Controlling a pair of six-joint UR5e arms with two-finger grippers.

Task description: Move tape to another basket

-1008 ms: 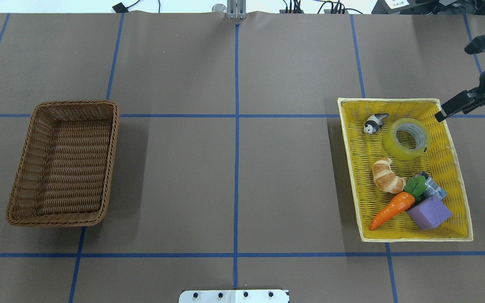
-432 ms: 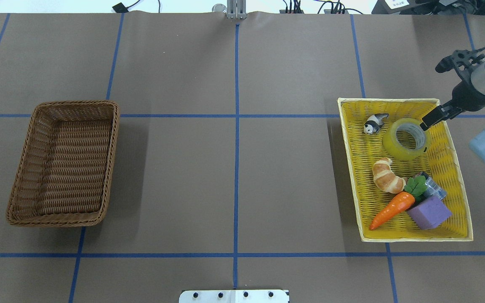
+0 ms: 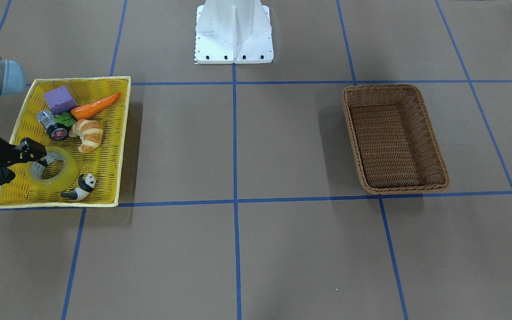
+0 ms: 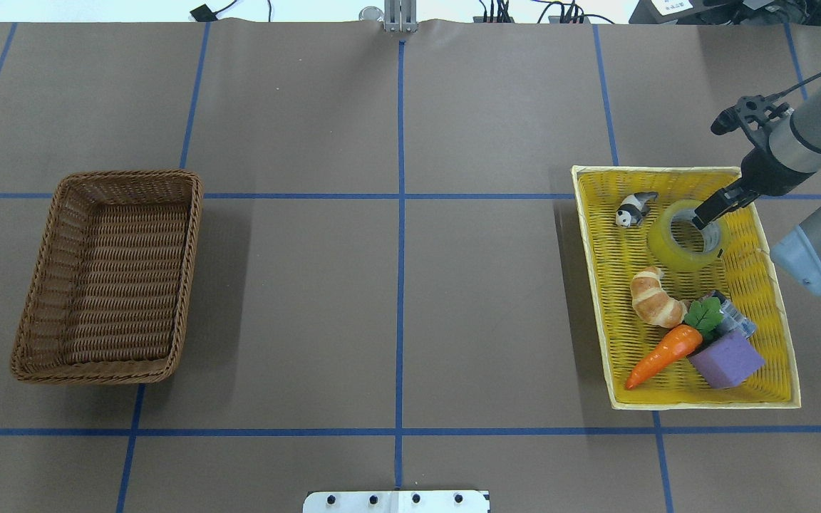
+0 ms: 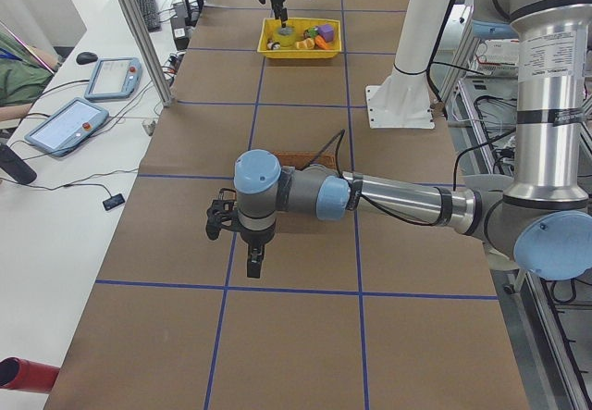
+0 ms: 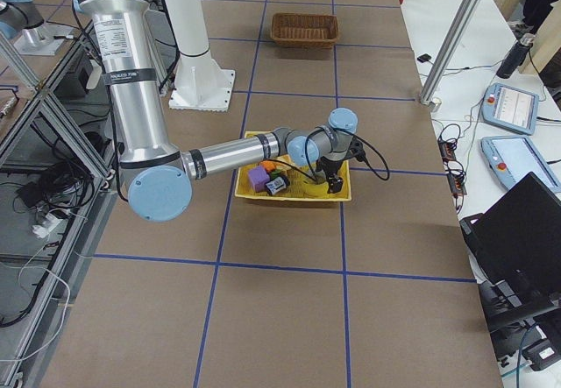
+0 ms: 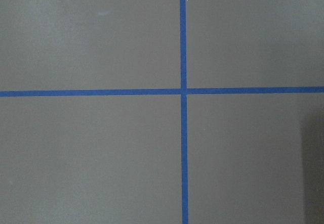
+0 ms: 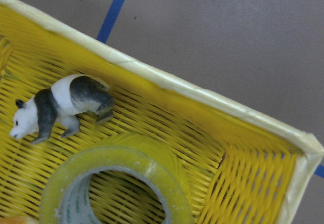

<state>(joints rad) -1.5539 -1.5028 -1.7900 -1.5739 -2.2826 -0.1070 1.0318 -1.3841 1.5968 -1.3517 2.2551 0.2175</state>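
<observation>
The tape, a wide yellowish roll with a grey core, lies flat in the far part of a yellow tray; it also shows in the front view and the right wrist view. My right gripper is low over the tape's far right rim. In the front view it looks open, one finger over the roll's hole and the other outside the roll's wall. The brown wicker basket stands empty at the far left. My left gripper shows only in the exterior left view, above the table, so I cannot tell its state.
The tray also holds a panda figure next to the tape, a croissant, a carrot, a purple block and a small jar with a black lid and a red label. Blue tape lines grid the brown table.
My right gripper has moved from outside the tray's far right corner leftward and down onto the tape's rim. The tape and the other things have not moved.
</observation>
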